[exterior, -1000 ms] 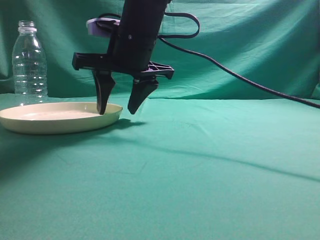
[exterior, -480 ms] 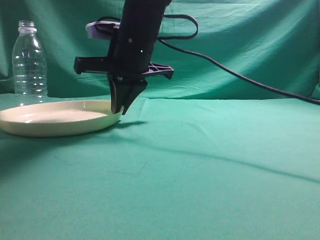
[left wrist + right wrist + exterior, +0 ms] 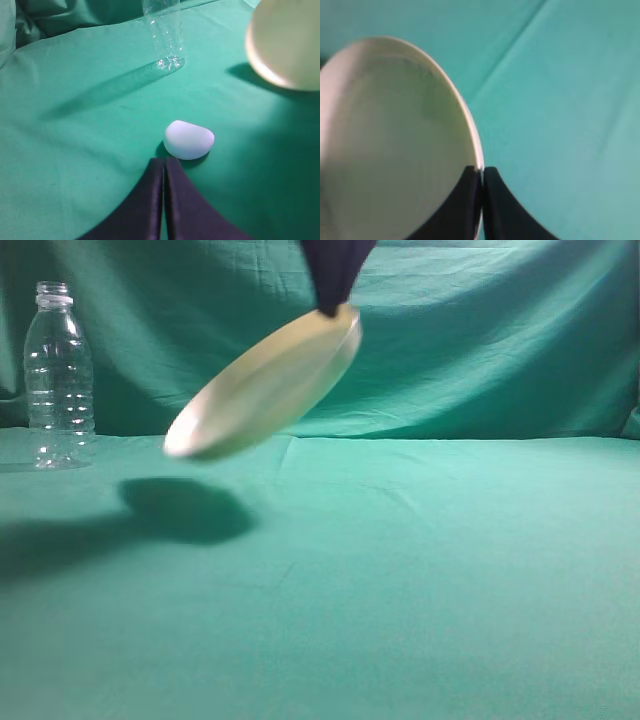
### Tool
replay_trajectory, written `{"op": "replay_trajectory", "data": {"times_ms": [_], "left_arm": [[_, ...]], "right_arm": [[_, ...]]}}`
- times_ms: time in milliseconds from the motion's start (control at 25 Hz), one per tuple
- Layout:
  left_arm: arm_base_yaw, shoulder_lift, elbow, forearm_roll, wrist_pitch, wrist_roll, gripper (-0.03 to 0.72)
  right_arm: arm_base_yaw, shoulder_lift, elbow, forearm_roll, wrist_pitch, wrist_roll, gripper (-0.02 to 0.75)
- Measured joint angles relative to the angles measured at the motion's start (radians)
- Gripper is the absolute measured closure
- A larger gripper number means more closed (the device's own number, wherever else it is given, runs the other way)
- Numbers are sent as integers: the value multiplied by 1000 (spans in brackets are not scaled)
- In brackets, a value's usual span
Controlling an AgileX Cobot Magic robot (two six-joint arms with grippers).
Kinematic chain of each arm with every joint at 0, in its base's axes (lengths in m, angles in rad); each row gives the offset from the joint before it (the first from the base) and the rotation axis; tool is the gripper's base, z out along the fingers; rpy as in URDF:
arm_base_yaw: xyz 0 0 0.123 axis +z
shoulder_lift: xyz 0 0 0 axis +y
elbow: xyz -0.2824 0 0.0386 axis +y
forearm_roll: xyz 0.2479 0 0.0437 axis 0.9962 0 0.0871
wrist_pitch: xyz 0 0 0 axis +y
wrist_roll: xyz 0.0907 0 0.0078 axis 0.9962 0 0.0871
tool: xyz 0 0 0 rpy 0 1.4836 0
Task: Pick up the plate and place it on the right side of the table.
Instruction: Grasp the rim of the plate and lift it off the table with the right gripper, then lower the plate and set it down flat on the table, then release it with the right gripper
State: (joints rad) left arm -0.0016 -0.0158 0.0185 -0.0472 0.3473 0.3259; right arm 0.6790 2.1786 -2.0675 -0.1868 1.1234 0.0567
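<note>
The cream-yellow plate hangs tilted in the air above the table, its low edge to the left. My right gripper is shut on its upper right rim; only the fingertips show at the top of the exterior view. In the right wrist view the plate fills the left and the gripper pinches its rim. The plate also shows at the top right of the left wrist view. My left gripper is shut and empty, low over the cloth, out of the exterior view.
A clear plastic bottle stands at the far left by the green backdrop, also in the left wrist view. A pale rounded lump lies on the cloth just ahead of the left gripper. The plate's shadow falls on the cloth below it.
My right gripper closed on the plate's right rim, then rose with it. The plate has left the table and now hangs tilted, higher and further right.
</note>
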Motion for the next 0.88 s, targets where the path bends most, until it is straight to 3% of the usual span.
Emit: {"op": "replay_trajectory", "data": {"times_ms": [200, 360, 680, 880], "left_arm": [[0, 0, 0, 0, 0, 0, 688], [0, 0, 0, 0, 0, 0, 688], [0, 0, 0, 0, 0, 0, 688], [0, 0, 0, 0, 0, 0, 688]], "right_arm": [[-92, -115, 20, -22, 107, 2, 738], [-226, -256, 188, -22, 93, 2, 738], [-523, -499, 681, -24, -122, 28, 738], [-609, -512, 883, -1, -276, 30, 738]]}}
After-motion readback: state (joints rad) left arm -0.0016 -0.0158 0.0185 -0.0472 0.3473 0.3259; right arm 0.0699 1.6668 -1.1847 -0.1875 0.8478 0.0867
